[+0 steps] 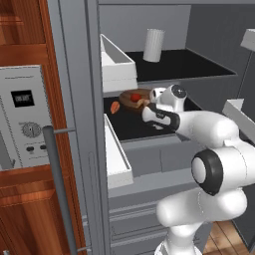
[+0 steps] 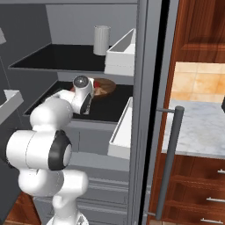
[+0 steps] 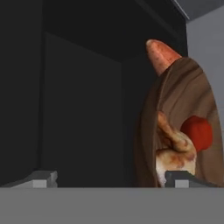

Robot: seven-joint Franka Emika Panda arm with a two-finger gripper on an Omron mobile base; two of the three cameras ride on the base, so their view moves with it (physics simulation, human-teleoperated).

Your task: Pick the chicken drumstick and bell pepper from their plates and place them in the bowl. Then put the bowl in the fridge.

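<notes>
Gripper: Because the hand is reached deep into the fridge, the two-finger gripper is best judged from the hand view, where its two pale grey tips stand wide apart with only dark shelf space between them; I judge it open and holding nothing. One tip sits right at the bowl's near edge, whether touching it I cannot tell.
Bowl: the wide shallow bowl of dark brown grained wood lies just beside the gripper; it looks stood on edge only because the hand camera is rolled. In the left base view the bowl rests flat on the black middle shelf, just past the wrist.
Bowl contents: the lumpy golden-brown chicken drumstick and the glossy round red bell pepper lie together inside the bowl, so both food steps look done.
Neighbour: a small orange-pink wedge of food sits at the bowl's far rim, on the shelf, not in the bowl.
Fridge: the tall grey stainless-steel fridge stands open, its white door bins swung clear, which gives the arm room.
Upper shelf: a white ribbed cylinder stands well apart above.
Stage: placement appears complete; what remains, by my judgement, is a straight withdrawal without nudging the bowl.
</notes>
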